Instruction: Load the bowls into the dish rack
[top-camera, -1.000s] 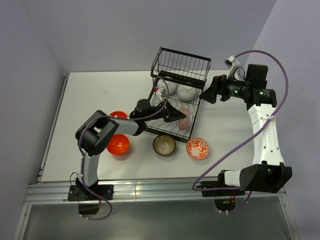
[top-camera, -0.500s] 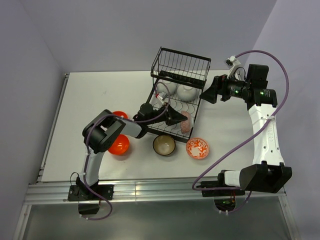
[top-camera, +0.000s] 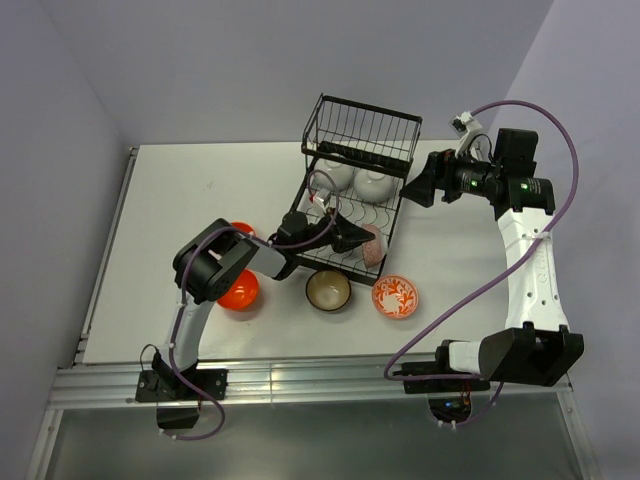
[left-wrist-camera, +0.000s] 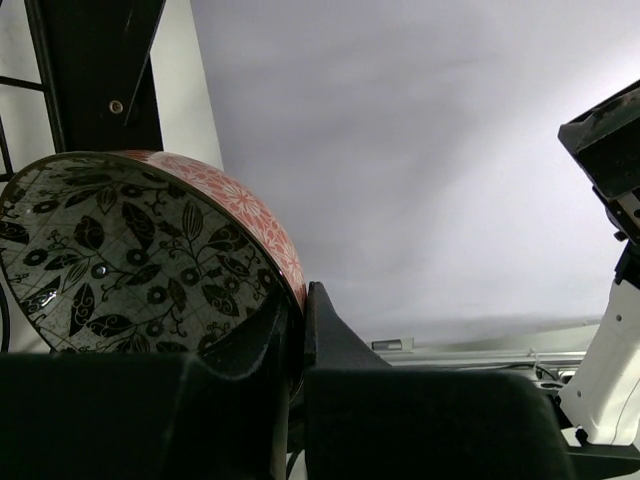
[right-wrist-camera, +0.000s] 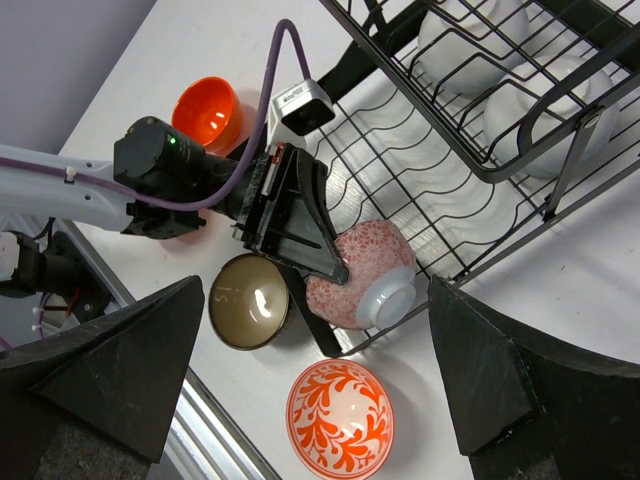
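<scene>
Position of held bowl: the pink floral bowl (right-wrist-camera: 365, 272), grey leaf pattern inside (left-wrist-camera: 120, 255), is tipped on its side over the near right corner of the lower slotted tray of the dish rack (top-camera: 318, 128); foot ring points toward the near right; whether it bears on the wires cannot be told.

Left arm (top-camera: 262, 257) reaches across the counter (top-camera: 190, 185) to the rack's near side; left jaws are nearly closed, pinching the bowl's rim, one finger inside and one outside, as the left wrist view shows.

Right arm (top-camera: 525, 250) is held high beside the rack's right side; right jaws stand at full spread, gripping nothing, apart from the rack and every bowl.

In the rack: two white bowls (top-camera: 338, 175) (top-camera: 375, 184) sit side by side on the tray's far part, beneath the raised basket.

On the counter, outside the rack:
- brown dark-rimmed bowl (top-camera: 328, 289), upright, just in front of the rack's near edge;
- orange-and-white patterned bowl (top-camera: 395, 296), upright, just right of the brown one, not touching it;
- one orange-red bowl (top-camera: 238, 290) near the left arm's elbow, partly covered by it;
- second orange-red bowl (top-camera: 237, 231) farther back, mostly hidden behind the same arm.
</scene>
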